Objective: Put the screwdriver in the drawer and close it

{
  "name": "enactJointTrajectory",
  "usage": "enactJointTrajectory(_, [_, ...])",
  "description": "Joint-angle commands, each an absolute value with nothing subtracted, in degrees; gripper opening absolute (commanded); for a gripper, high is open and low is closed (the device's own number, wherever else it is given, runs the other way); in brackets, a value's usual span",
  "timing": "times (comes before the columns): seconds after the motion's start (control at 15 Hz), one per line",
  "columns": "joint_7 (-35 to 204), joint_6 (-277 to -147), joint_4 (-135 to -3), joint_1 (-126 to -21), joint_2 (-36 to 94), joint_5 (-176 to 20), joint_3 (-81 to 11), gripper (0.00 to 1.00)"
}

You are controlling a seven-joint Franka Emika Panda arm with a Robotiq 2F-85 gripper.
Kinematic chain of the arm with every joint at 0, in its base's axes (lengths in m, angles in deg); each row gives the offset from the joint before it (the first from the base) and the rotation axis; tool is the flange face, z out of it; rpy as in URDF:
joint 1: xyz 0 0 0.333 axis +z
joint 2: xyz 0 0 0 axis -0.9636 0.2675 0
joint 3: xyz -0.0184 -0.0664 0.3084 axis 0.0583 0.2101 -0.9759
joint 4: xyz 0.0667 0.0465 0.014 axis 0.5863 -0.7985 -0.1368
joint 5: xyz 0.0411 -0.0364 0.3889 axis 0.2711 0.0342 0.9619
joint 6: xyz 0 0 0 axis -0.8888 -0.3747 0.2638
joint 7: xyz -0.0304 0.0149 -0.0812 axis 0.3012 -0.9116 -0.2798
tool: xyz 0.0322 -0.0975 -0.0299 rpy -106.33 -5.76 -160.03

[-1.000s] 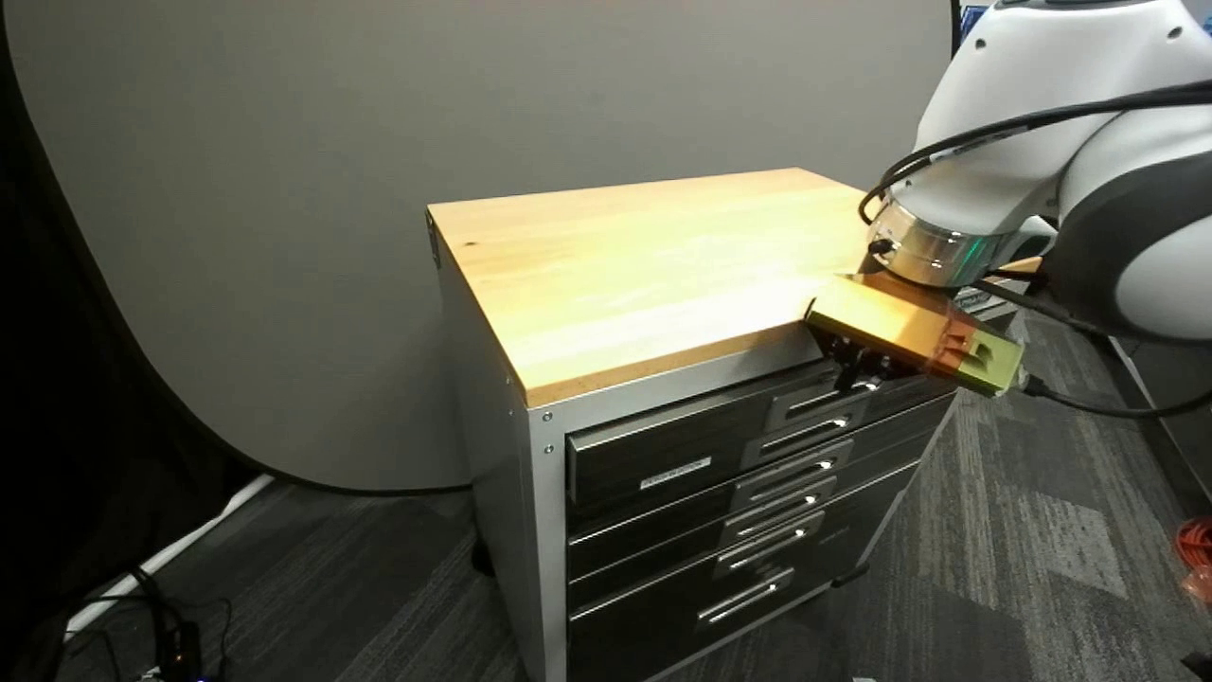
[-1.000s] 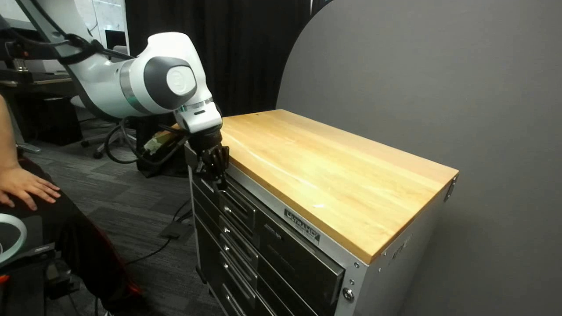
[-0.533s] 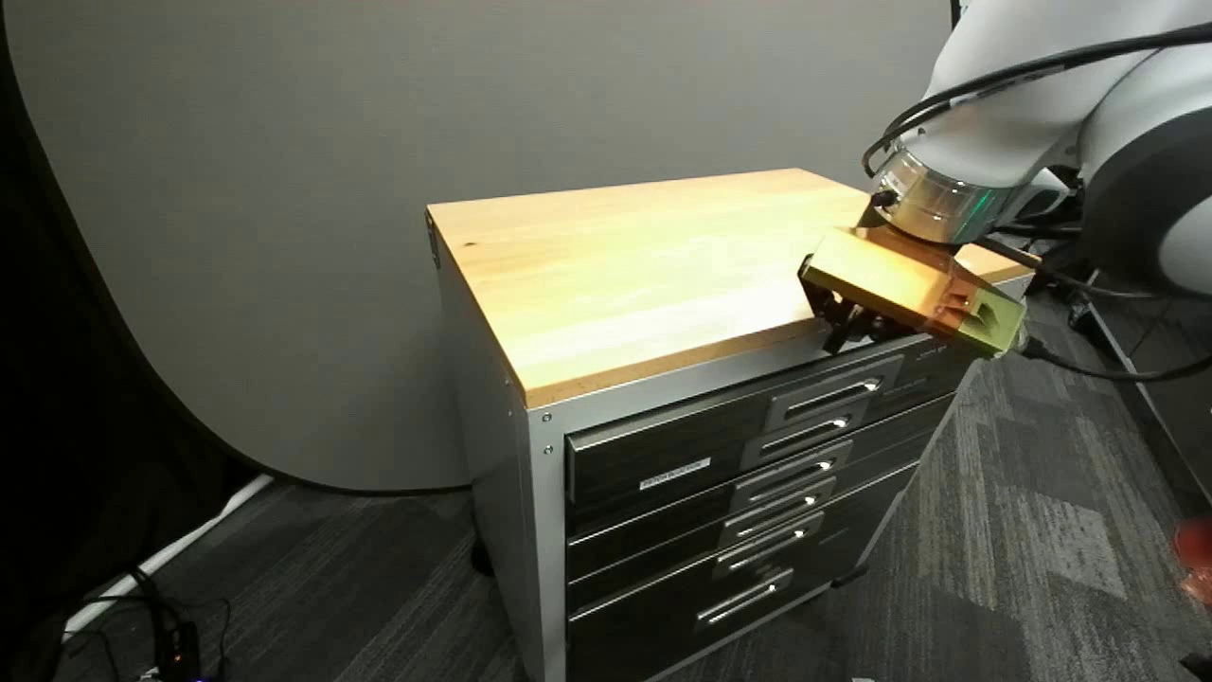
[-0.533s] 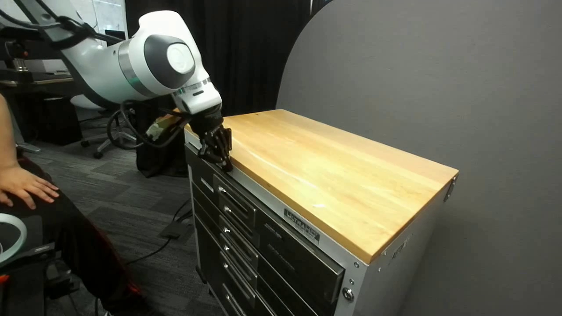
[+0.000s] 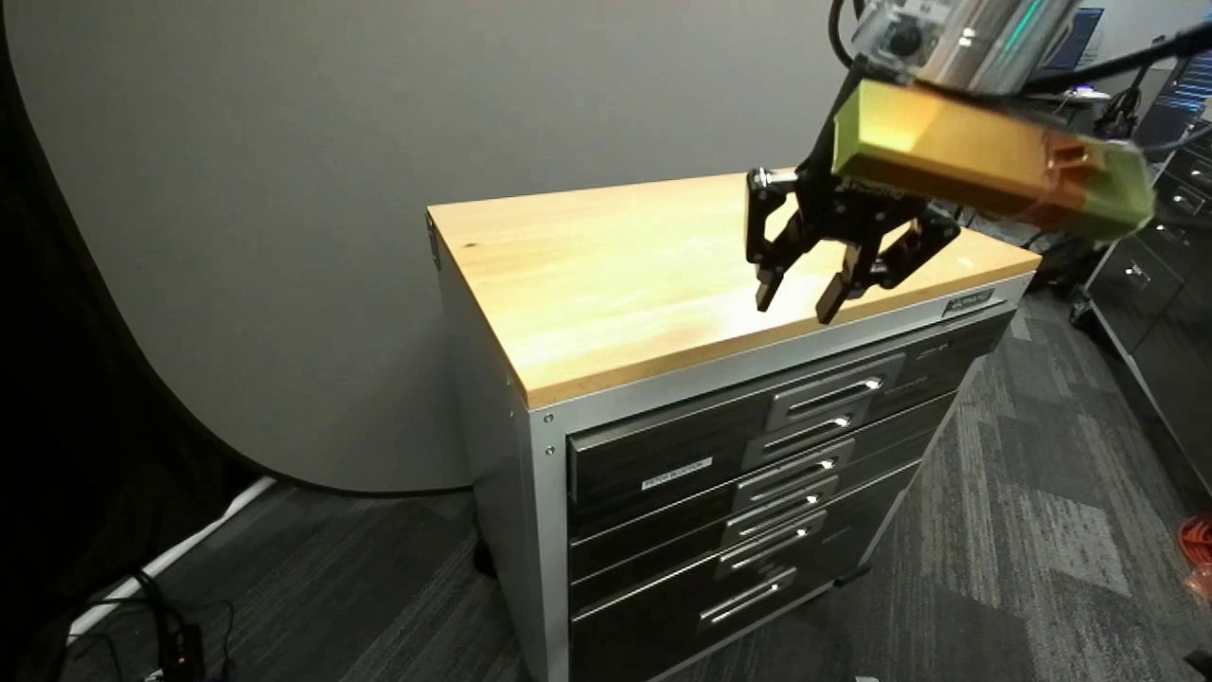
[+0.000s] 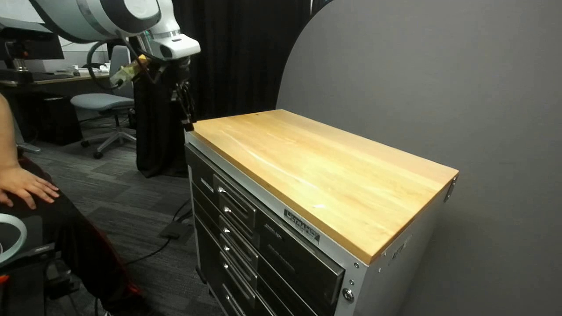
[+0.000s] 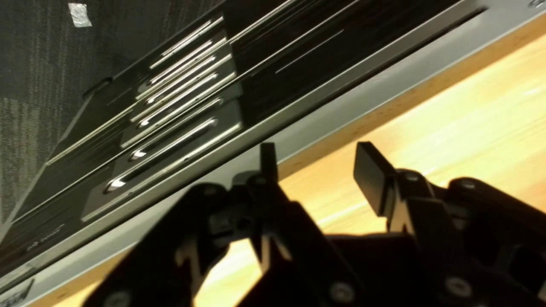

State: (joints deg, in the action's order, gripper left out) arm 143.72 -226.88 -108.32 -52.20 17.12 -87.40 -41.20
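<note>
**Dark grey metal drawer (image 5: 720,431) seated in its cabinet (image 5: 492,445), with the gripper (image 5: 793,308) above**

The drawer, uppermost of the set, appears closed or very nearly so. The screwdriver shows in none of the views; whether it lies inside the drawer cannot be told. Judged by its kind, the screwdriver should be light, hard and inclined to roll on sheet metal, best pinched across its body. The drawer should be stiff and far heavier: hook the silver handle (image 5: 831,399) to pull it, press near the middle of its front to shut it. Little of the task seems to remain.

The gripper's jaws stand apart with nothing between them. In the wrist view one finger (image 7: 268,160) overlies the grey rail (image 7: 311,132), the opposite finger (image 7: 375,179) the wooden top (image 7: 477,123); the tips point down and appear clear of the wood. The white arm (image 6: 105,22) enters at an upper corner in both exterior views, its wrist carrying an orange-and-yellow housing (image 5: 956,156). A person (image 6: 26,188) is partly visible, well apart from the cabinet.
</note>
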Motion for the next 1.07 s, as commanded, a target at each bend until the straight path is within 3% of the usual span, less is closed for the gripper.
enactJointTrajectory(0.0, [128.53,-216.26,-101.93,-55.46,14.47,-78.72,-47.36,0.83])
enactJointTrajectory(0.13, [120.53,-209.64,-97.12,-56.61,14.67,-75.99,-48.52,0.98])
enactJointTrajectory(0.2, [116.53,-205.79,-95.06,-57.33,14.02,-75.68,-48.62,1.0])
enactJointTrajectory(0.53, [100.36,-192.61,-82.99,-61.02,17.43,-81.79,-47.61,1.0])
enactJointTrajectory(1.0, [97.56,-193.74,-80.2,-63.2,19.6,-81.7,-47.06,1.0])
